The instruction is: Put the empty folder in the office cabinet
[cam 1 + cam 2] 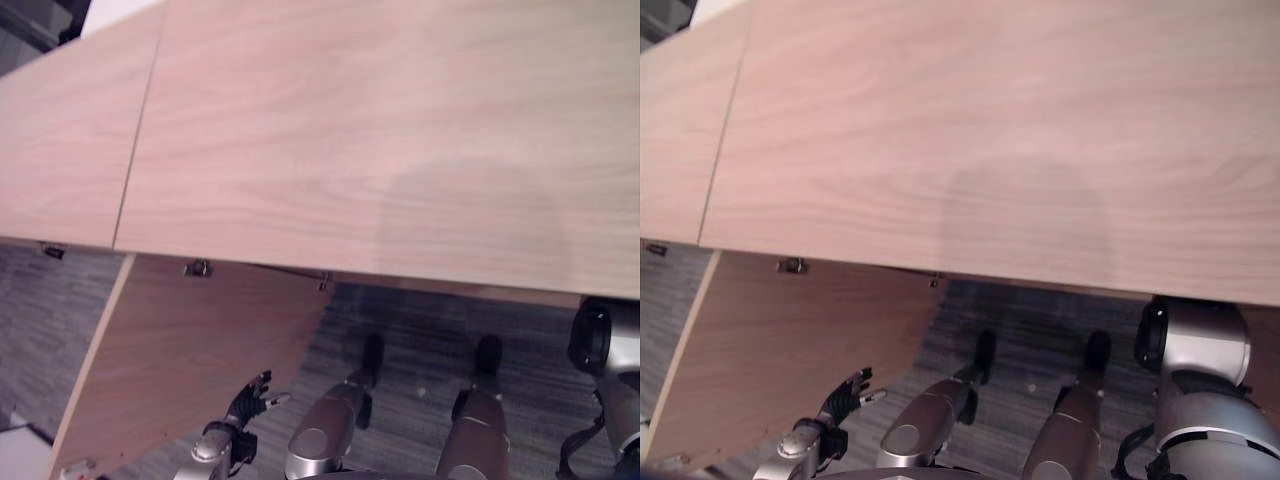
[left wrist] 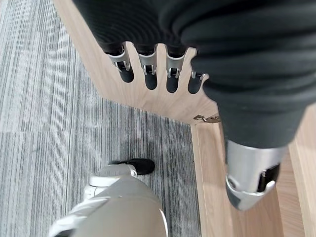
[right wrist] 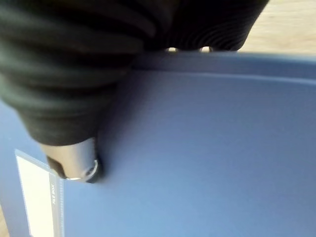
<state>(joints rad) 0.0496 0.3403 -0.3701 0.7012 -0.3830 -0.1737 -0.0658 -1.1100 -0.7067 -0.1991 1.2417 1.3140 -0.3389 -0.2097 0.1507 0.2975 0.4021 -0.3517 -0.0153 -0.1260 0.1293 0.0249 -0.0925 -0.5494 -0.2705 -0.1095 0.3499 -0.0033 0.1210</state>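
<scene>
A blue folder (image 3: 207,148) with a white spine label (image 3: 37,197) lies right under my right hand (image 3: 74,160). The thumb presses on its face and the fingers hook over its far edge, so the hand is shut on it. Light wood shows past that edge. The wooden office cabinet's top (image 1: 400,150) spans the head views. Its door (image 1: 190,350) stands swung open at the lower left. My left hand (image 1: 248,400) is beside that door, with its straight fingers (image 2: 148,66) clear of the door panel (image 2: 158,101) and the thumb held apart.
Metal hinges (image 1: 197,268) sit under the cabinet top where the door hangs, and another hinge (image 2: 207,118) shows on the cabinet's side. Grey striped carpet (image 1: 420,320) runs in front of the cabinet. A seam (image 1: 135,140) splits the top into two panels.
</scene>
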